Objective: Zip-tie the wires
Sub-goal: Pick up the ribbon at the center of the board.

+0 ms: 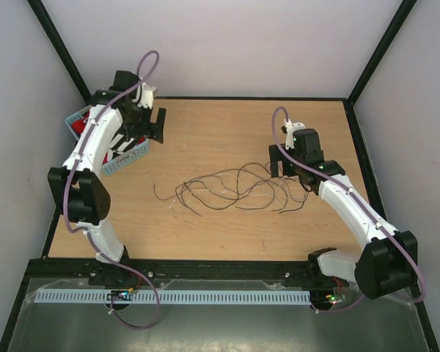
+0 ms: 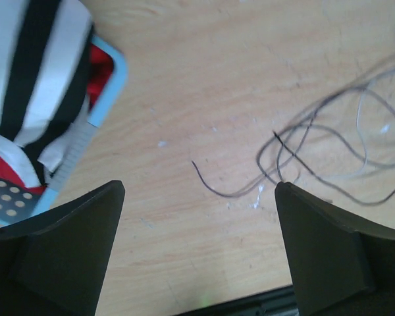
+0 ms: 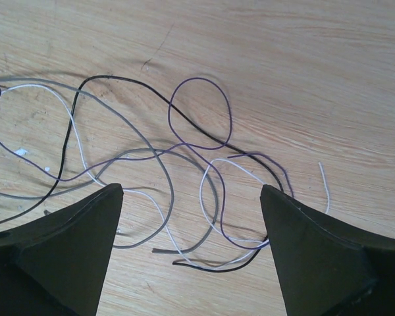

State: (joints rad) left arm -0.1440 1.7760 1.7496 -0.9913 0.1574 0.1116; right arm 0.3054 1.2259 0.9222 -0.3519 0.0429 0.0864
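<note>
The wires (image 1: 235, 189) lie as a loose tangle at the middle of the wooden table (image 1: 205, 235), spread flat, long axis running 9 to 3 o'clock in the top view. Loose ends trail out at the 9 o'clock side, and the denser loops sit toward 3 o'clock near the right gripper (image 1: 287, 170).

The top view shows strands only as thin lines. The right wrist view resolves colours: black, grey, white and purple strands (image 3: 184, 151) looping over each other, cut ends lying near 6 o'clock between the fingers (image 3: 59, 257). The left wrist view catches only the tangle's end (image 2: 316, 151) at 3 o'clock, with one dark curved strand lying apart toward centre.

Right gripper (image 3: 191, 243): jaws spread wide, nothing between them, hovering over the tangle's 3 o'clock end with wires visible in the gap. Left gripper (image 2: 199, 247): also spread wide, empty, bare wood between the fingers. In the top view the left gripper (image 1: 155, 126) sits at about 10 o'clock, well apart from the wires.

A light blue perforated basket (image 1: 128, 158) sits at the table's 9–10 o'clock edge, partly under the left arm (image 1: 95, 147). It holds red and black-and-white striped items (image 2: 46, 72); what they are, cannot tell. A white slotted strip (image 1: 205, 297) lies along the near edge below the arm bases.
</note>
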